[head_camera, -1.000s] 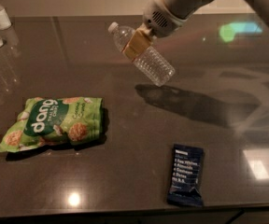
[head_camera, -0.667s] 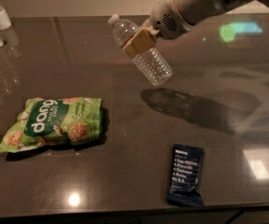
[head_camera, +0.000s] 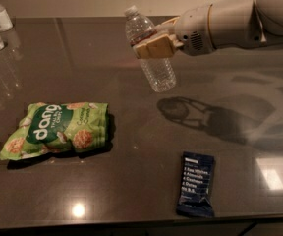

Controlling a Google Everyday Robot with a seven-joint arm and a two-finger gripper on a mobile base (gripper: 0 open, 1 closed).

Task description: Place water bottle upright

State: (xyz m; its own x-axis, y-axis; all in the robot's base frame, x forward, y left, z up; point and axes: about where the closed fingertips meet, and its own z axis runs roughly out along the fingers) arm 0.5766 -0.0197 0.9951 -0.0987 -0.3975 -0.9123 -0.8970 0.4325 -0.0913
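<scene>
Camera view, table [head_camera: 131, 191] had its far edge behind gripper [head_camera: 154, 45], bare room below, arm reached level from right, fingers clamped on tilted water bottle [head_camera: 160, 73]

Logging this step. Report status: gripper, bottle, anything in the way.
Gripper shut on water bottle, mid-air over table. Bottle tilted, cap up-left, base off the surface. Green snack bag and dark bar wrapper nearer camera, not beneath it.
</scene>
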